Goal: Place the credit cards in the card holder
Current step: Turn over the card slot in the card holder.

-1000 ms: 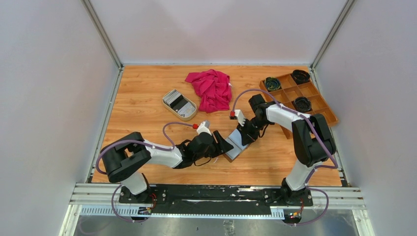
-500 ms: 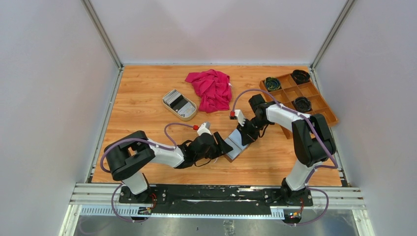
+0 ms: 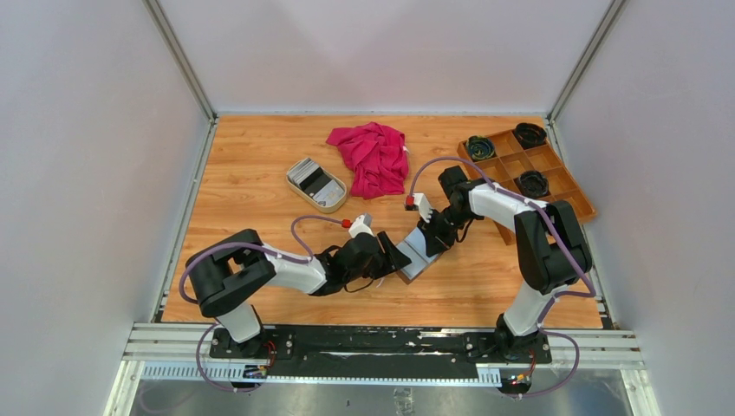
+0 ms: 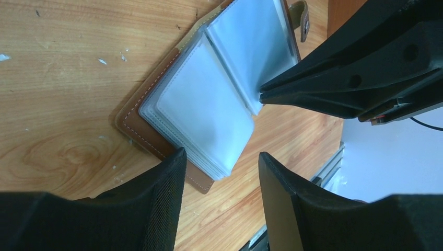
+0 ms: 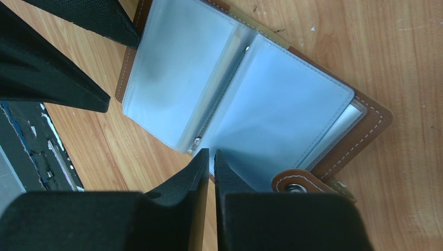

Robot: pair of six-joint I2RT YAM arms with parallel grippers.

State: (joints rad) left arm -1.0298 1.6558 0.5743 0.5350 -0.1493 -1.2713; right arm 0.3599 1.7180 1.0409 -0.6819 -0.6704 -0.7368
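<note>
The brown leather card holder (image 3: 418, 254) lies open on the table, its clear sleeves (image 4: 203, 104) fanned out and its snap tab (image 5: 292, 183) at the far side. My left gripper (image 4: 220, 154) is open and empty, its fingers straddling the holder's near corner. My right gripper (image 5: 210, 151) is shut, its tips pinching the edge of one sleeve page (image 5: 277, 120) of the holder. The credit cards (image 3: 312, 178) are stacked in a beige oval dish, away from both grippers.
The beige dish (image 3: 332, 206) stands left of centre. A crumpled pink cloth (image 3: 373, 156) lies behind it. A wooden compartment tray (image 3: 510, 165) with dark round items sits at the back right. The right arm's fingers (image 4: 334, 78) cross the left wrist view.
The left arm has crept slightly toward the card holder and its jaws have narrowed a little. The right gripper and the holder have not moved.
</note>
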